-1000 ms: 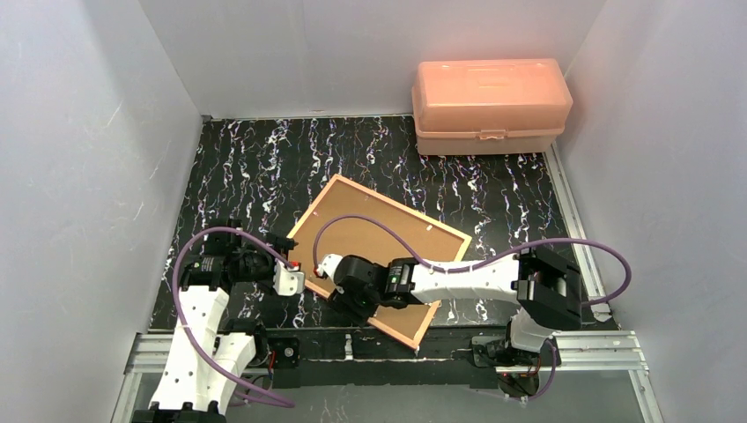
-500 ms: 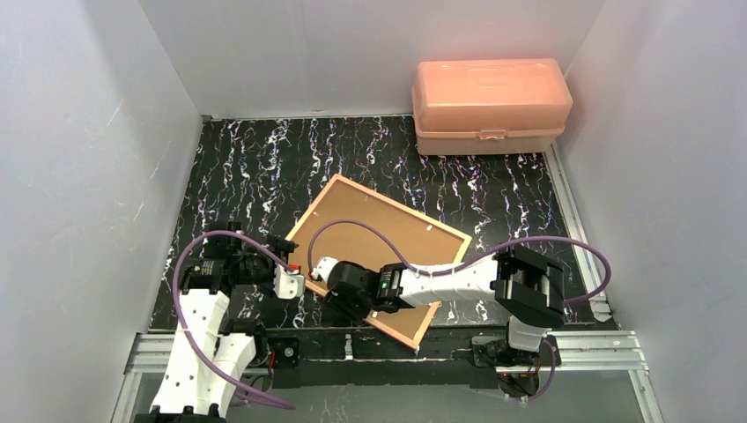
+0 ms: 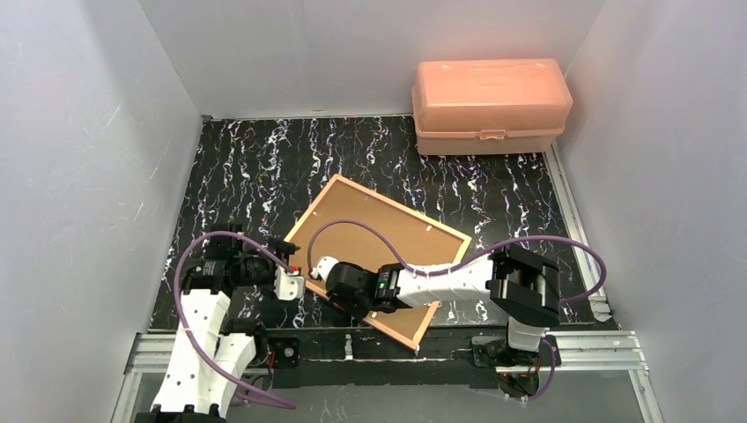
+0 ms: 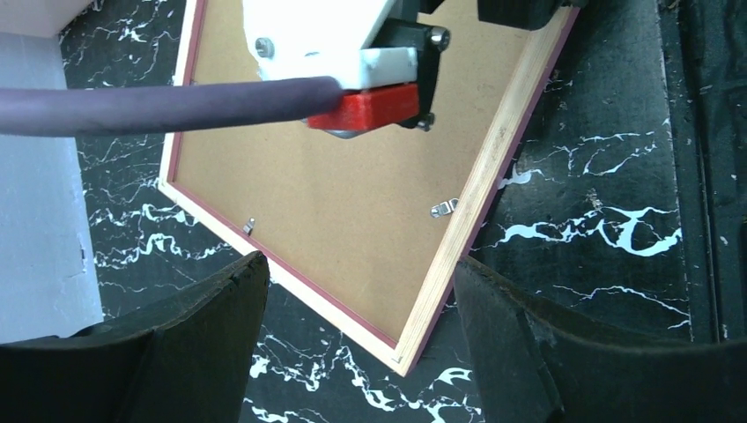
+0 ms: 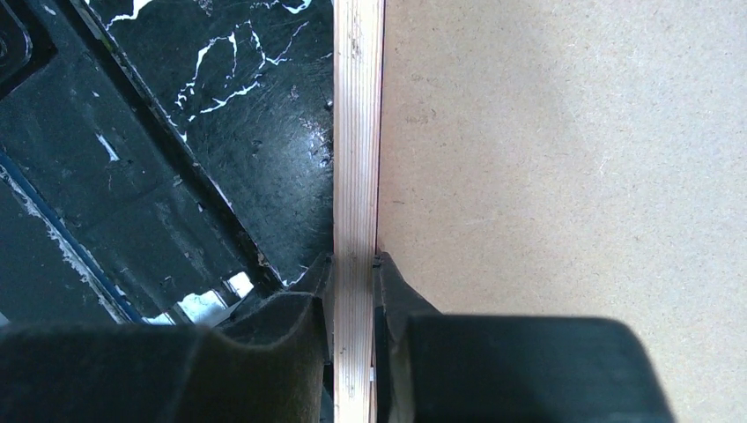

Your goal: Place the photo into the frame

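Right hand (image 5: 355, 275): fingers (image 5: 304, 304) pressed against both sides of the tan wood rail of the frame (image 5: 357, 132), clamped on it. One finger sits on the outer side over the bench (image 5: 264, 132), the other on the inner side, at the edge of the brown backing board (image 5: 564, 176). From above, this grip is on the frame's near-left rail, with the right arm stretched low across the frame's near half. Left hand (image 4: 357, 271): fingers (image 4: 203, 344) wide apart, holding nothing, hovering above the frame's left corner. Two small metal turn clips (image 4: 443, 208) show on the board, just inside the rail. The frame lies back side up and skewed on the black marbled bench, in its near middle. The pink of its front shows only as a thin line along the inner and outer edges. Its nearest corner reaches the bench's front edge. A peach plastic box (image 3: 489, 106) stands shut at the far right, well apart from the frame.
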Motion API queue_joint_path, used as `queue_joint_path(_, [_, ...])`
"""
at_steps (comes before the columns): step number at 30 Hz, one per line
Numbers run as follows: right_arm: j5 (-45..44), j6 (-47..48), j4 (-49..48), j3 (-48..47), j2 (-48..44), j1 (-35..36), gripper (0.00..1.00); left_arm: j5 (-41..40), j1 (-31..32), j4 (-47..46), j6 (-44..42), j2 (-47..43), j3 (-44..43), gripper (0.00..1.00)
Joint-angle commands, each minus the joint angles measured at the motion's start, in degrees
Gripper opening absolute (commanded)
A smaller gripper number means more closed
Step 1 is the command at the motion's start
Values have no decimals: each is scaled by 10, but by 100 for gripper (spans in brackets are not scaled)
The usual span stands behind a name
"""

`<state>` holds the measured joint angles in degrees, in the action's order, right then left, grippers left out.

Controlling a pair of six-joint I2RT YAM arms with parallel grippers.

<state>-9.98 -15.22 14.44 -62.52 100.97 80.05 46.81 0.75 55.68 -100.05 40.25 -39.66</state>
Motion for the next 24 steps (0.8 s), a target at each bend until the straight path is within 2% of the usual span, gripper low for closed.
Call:
queue_joint_path(1, [-11,8,28,-49,-31,0,1,26,-2,8,-11,-6,25,75])
queue_joint_path(11, [41,10,54,-97,-103,-35,1,29,-2,7,-127,-47,98,80])
queue_joint_path(16, [60,5,54,-109,-107,-36,1,50,-2,-99,-142,-97,157,80])
queue_joint_path(20, [68,3,57,-121,-106,-39,1,65,-2,-194,-115,-94,172,78])
queue_joint_path(24, [82,-1,57,-130,-105,-44,1,60,-2,-199,-150,-59,168,78])
